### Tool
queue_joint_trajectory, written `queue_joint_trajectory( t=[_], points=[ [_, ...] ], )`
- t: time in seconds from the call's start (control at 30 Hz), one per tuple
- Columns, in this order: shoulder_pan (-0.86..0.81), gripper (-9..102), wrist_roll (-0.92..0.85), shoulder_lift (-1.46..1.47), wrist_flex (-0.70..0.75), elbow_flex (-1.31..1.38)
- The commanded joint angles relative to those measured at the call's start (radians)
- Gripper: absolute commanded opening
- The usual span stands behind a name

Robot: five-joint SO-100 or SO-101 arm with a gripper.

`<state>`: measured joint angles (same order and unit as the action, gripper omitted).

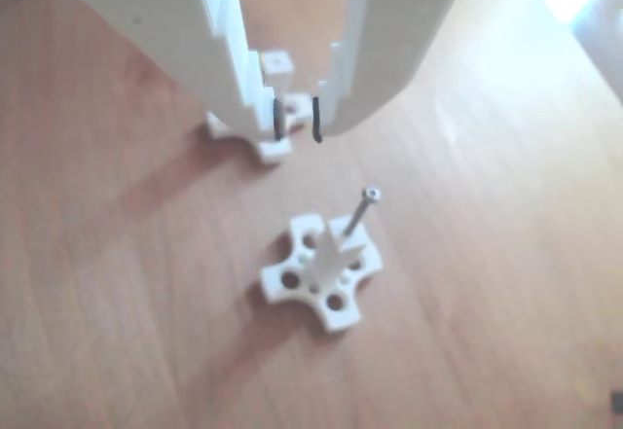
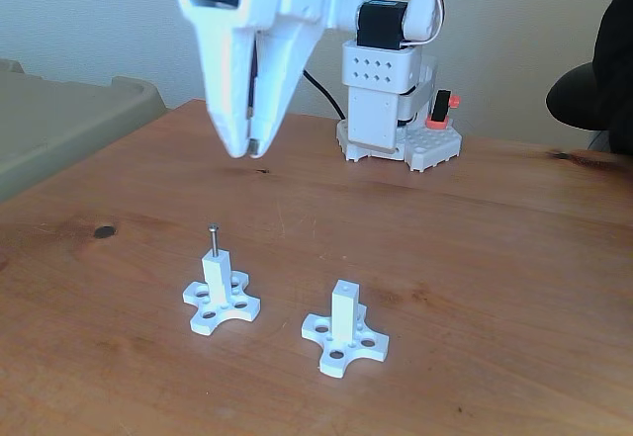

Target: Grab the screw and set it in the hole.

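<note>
You see the screw (image 2: 213, 239) standing upright in the hole at the top of the left white post (image 2: 217, 280) in the fixed view, in the lower left part of the frame; only the head and a short part of the shank stick out above the post. In the other view the same screw (image 1: 362, 211) rises from the post with the cross-shaped base (image 1: 322, 274) in the lower middle of the frame, leaning a little to the upper right.

The gripper (image 2: 243, 147) hangs in the upper left-middle of the fixed view, above the wooden table (image 2: 475, 248) and well apart from the screw. It holds nothing. In the other view the gripper (image 1: 297, 121) comes down from the top edge, and its two white fingers with dark pads stand slightly apart, with a narrow gap between them.

A second white post (image 2: 344, 313) stands to the right of the first one in the fixed view, and its top hole (image 2: 344, 286) is free. In the other view this second post (image 1: 276, 62) shows between and behind the fingers. The arm's base (image 2: 396, 110) sits at the far edge of the table, upper middle of the fixed view.
</note>
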<state>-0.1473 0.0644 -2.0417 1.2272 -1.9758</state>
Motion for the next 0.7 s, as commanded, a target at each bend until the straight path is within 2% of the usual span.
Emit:
queue_joint_trajectory(
  t=[0.0, 0.67],
  points=[
    [-0.003, 3, 0.002, 0.006, -0.026, 0.112],
    [0.015, 6, 0.005, 0.123, -0.066, 0.172]
  ],
)
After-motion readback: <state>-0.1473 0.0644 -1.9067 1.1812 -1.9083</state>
